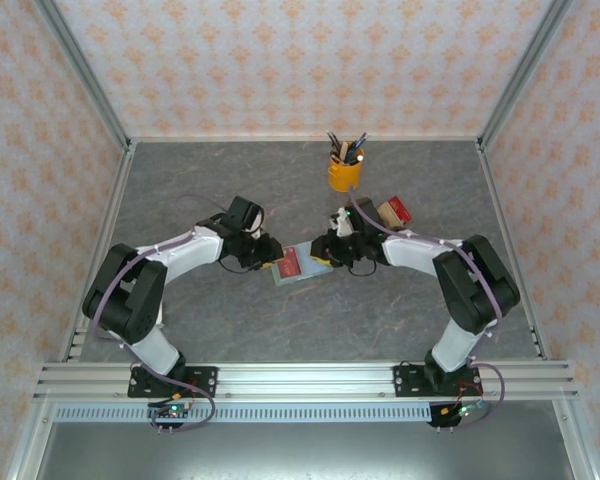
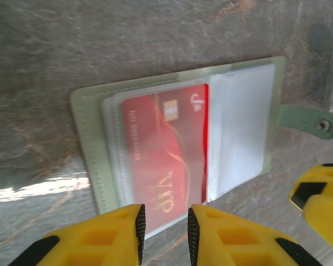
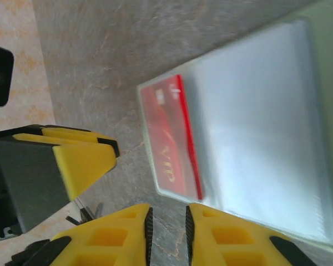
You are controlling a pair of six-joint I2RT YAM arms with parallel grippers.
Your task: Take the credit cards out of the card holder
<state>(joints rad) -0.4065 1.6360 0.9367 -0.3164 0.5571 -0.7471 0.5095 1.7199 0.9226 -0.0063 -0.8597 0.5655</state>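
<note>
The sage green card holder (image 1: 302,271) lies open and flat on the grey table between my two grippers. A red credit card (image 2: 166,144) marked VIP sits inside its clear sleeve, and pale empty sleeves (image 2: 241,127) fill the other half. The snap tab (image 2: 311,121) points away to the side. My left gripper (image 2: 164,233) hovers at the sleeve's near edge, open by a narrow gap with nothing pinched. My right gripper (image 3: 167,233) stands just off the red credit card's (image 3: 172,138) corner, narrowly open over the pale empty sleeves. The card holder (image 3: 255,127) is not held.
A yellow cup of pens (image 1: 345,172) stands behind the grippers. A tan and red box (image 1: 392,212) sits to its right. Patterned walls enclose the table on three sides. The two grippers (image 1: 273,250) (image 1: 322,254) are close together.
</note>
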